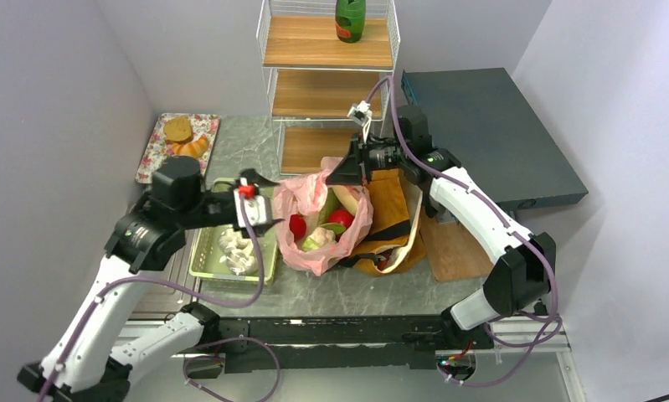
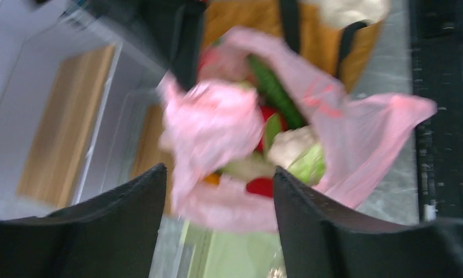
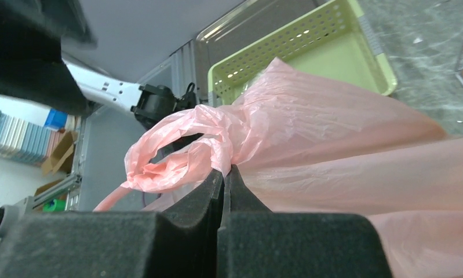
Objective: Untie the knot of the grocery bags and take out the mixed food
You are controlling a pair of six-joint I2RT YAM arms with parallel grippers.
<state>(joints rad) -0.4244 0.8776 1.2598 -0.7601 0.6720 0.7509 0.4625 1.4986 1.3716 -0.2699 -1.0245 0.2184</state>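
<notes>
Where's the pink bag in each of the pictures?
Top external: the pink plastic bag sits in the middle, between the two arms.
Left wrist: the bag fills the centre, beyond the open jaws.
Right wrist: the bag spreads across the centre and right, pinched in the shut jaws.
Shared landmark: the pale green basket beside the bag.

The pink bag (image 3: 333,121) at the right fingers (image 3: 177,237) is thin, wrinkled, half-transparent plastic; the fingers themselves look like matt black foam. Beside them the tote (image 1: 391,201) is matt mustard cloth, and the counter (image 1: 381,289) below looks like smooth grey marble.
</notes>
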